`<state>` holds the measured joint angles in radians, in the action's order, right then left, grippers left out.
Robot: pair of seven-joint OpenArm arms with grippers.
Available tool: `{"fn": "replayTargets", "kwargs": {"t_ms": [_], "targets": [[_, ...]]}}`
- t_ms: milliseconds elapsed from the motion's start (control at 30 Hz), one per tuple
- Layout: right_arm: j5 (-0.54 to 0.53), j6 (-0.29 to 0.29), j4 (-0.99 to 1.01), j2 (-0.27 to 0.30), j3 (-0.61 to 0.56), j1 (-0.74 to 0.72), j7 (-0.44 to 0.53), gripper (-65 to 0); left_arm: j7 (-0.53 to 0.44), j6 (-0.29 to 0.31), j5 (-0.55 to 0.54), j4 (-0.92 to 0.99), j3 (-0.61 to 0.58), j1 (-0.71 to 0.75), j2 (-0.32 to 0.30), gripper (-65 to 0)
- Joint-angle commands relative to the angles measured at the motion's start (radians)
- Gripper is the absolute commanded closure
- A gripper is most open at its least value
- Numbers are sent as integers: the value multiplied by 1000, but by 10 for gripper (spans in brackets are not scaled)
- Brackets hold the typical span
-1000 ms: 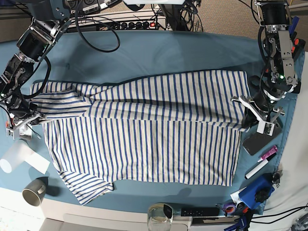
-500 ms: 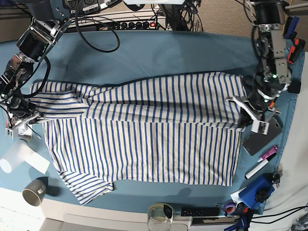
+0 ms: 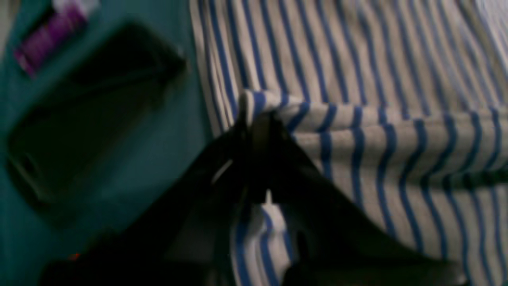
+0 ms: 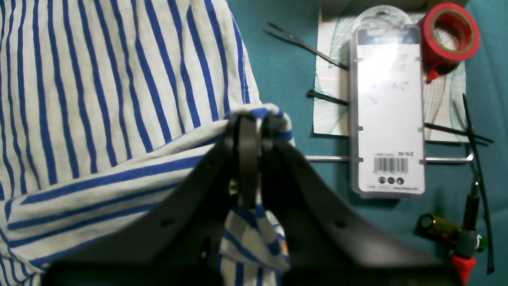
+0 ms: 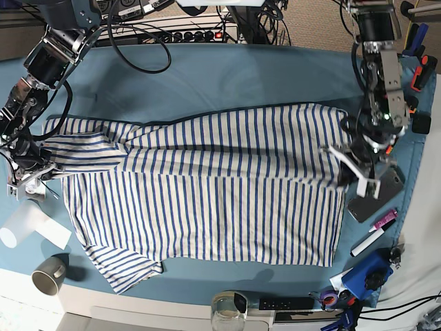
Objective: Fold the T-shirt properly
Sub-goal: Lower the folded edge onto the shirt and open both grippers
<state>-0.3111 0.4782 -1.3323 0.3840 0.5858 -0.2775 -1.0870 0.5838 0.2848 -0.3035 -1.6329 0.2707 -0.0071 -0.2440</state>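
Folding mid-way: T-shirt (image 5: 207, 193) lies flat on the tablecloth (image 5: 227, 76), top edge doubled over. Left gripper (image 3: 256, 119) and right gripper (image 4: 248, 119) both pinch fold corners. Risk: uneven pull skews the fold, or thin fabric slips free. Versus earlier, left gripper has shifted inward, away from the phone (image 5: 375, 196).

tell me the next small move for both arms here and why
Probably ease the left arm slightly inward and down with the right held still, then open both grippers to release the fold. The left tool and right tool each clamp an end of the T-shirt, and the folded edge lies about halfway across it.
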Motion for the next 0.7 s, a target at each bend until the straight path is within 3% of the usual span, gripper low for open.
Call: {"fn": "replayTargets", "kwargs": {"t_ms": [0, 200, 333, 467, 667], "targets": [[-5, -4, -14, 26, 2, -25, 32, 0, -23, 1, -5, -17, 6, -27, -8, 0], [-2, -4, -14, 26, 2, -25, 33, 0, -23, 5, -3, -16, 6, -37, -2, 0], [-1, -4, -14, 26, 2, -25, 40, 0, -25, 4, -3, 10, -3, -38, 3, -73], [2, -4, -14, 26, 2, -25, 51, 0, -37, 3, -2, 68, -55, -42, 3, -82], [17, -4, -14, 26, 2, -25, 68, 0, -88, 4, 101, 112, -111, -46, 3, -107]]}}
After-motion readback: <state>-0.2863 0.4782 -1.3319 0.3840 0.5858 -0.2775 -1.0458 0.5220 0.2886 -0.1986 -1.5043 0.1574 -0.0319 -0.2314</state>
